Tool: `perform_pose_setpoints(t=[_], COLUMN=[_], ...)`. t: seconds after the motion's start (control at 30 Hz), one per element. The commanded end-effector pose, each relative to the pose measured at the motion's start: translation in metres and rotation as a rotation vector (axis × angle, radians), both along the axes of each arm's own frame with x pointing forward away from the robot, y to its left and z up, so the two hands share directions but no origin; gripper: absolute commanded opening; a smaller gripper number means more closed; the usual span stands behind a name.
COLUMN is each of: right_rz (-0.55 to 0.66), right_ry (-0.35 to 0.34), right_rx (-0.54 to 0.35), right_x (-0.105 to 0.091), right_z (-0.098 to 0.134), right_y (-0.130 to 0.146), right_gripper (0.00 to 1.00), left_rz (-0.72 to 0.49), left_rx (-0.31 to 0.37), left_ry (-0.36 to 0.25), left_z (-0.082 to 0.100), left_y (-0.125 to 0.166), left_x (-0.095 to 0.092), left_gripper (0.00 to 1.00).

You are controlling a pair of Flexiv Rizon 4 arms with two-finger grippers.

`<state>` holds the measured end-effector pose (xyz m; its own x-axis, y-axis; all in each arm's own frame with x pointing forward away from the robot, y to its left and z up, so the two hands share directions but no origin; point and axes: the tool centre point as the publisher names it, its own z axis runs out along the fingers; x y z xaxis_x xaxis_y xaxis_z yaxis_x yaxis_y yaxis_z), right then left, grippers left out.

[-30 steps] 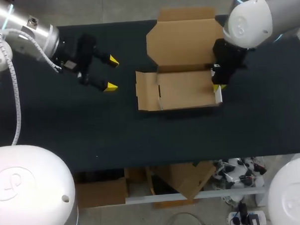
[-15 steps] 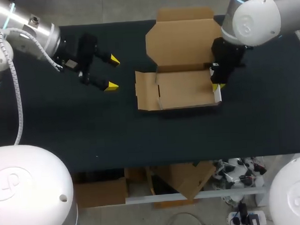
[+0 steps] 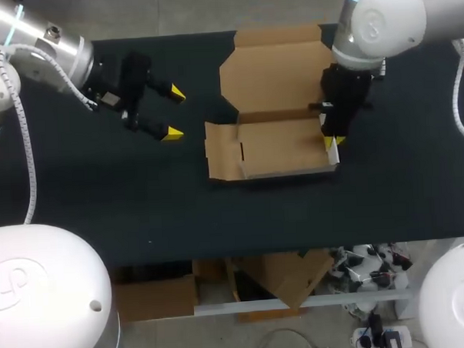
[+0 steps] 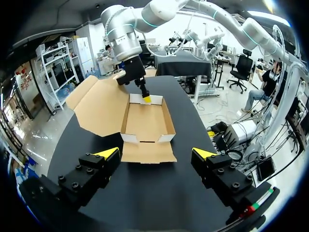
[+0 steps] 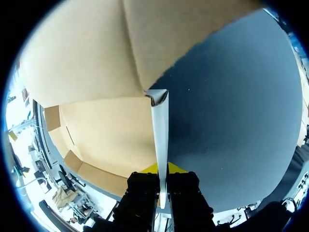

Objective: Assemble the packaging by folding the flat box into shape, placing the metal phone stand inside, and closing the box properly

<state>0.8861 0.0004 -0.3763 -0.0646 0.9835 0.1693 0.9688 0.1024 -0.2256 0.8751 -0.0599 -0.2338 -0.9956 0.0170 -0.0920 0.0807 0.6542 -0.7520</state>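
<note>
A brown cardboard box (image 3: 273, 147) lies on the dark table (image 3: 102, 203), partly folded, its walls up and its lid (image 3: 272, 73) open toward the far side. Its left flap (image 3: 222, 150) lies flat. My right gripper (image 3: 332, 141) is shut on the box's right side wall; the right wrist view shows the wall's thin white edge (image 5: 161, 140) pinched in the gripper (image 5: 163, 171). My left gripper (image 3: 170, 113) hangs open to the left of the box, apart from it. From the left wrist, the box (image 4: 147, 123) lies ahead of the open gripper (image 4: 155, 153). No phone stand shows.
Bare dark table surrounds the box to the left, right and front. The table's front edge (image 3: 297, 248) runs below the box in the head view.
My right gripper has shifted left with the side wall in its grip, and the box with its lid has slid slightly left. The left arm has kept still.
</note>
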Motion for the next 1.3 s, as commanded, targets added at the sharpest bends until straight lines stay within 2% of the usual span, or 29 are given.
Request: perform_pose_setpoints(t=[0.03, 0.5, 0.93, 1.3], right_rz=[0.011, 0.007, -0.004, -0.007], right_ry=[0.038, 0.060, 0.096, 0.103], right_rx=[-0.009, -0.003, -0.010, -0.036], right_x=[-0.001, -0.026, -0.028, -0.027], right_z=[-0.002, -0.016, -0.032, -0.033], right_y=[0.007, 0.013, 0.012, 0.014], right_gripper=[0.00, 0.00, 0.00, 0.00], left_rz=[-0.001, -0.001, -0.001, -0.001], left_rx=[0.003, 0.003, 0.003, 0.003], left_ry=[0.002, 0.002, 0.002, 0.002], left_z=[0.001, 0.001, 0.001, 0.001], left_y=[0.000, 0.000, 0.000, 0.000], left_x=[0.000, 0.000, 0.000, 0.000], left_gripper=[1.00, 1.00, 1.00, 1.00])
